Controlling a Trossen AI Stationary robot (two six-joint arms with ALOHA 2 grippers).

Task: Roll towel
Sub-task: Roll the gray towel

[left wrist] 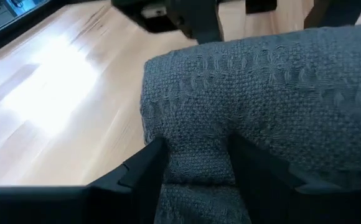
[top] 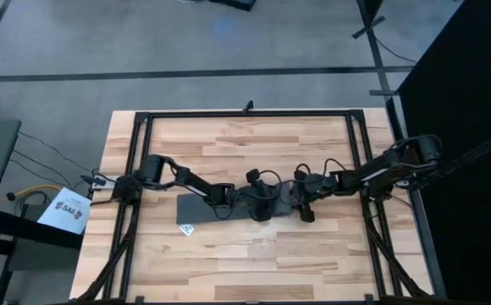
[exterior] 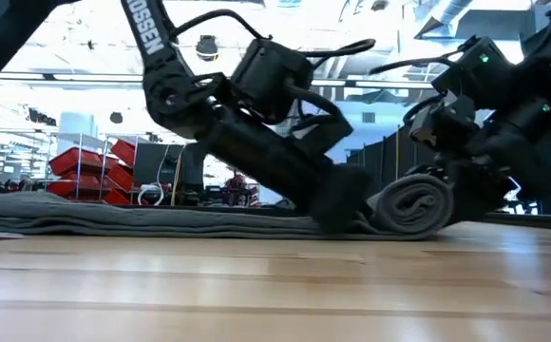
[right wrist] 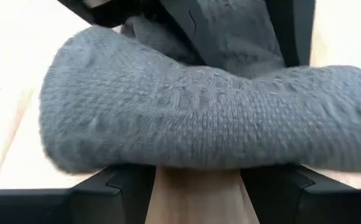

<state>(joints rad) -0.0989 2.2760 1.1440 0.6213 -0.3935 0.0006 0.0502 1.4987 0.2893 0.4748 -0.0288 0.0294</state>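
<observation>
The dark grey towel lies across the middle of the table. Its left part is flat and its right end is wound into a roll. A small white tag sticks out at the flat end's near corner. My left gripper reaches from the left over the flat part, down to the roll, and is shut on cloth. My right gripper comes from the right, open, with its fingers wide apart at the roll's right side. My left gripper pinches a ridge of the towel's cloth between its two fingers, at the foot of the roll on its left side. The fingers slant down from the table's left. The towel stays on the table. My right gripper's fingertips are hidden behind the roll, so I cannot tell whether they touch it.
A black frame runs around the wooden table top. Bare wood lies toward the near edge. A white sheet sits off the table's left side. Red bins show in the room behind.
</observation>
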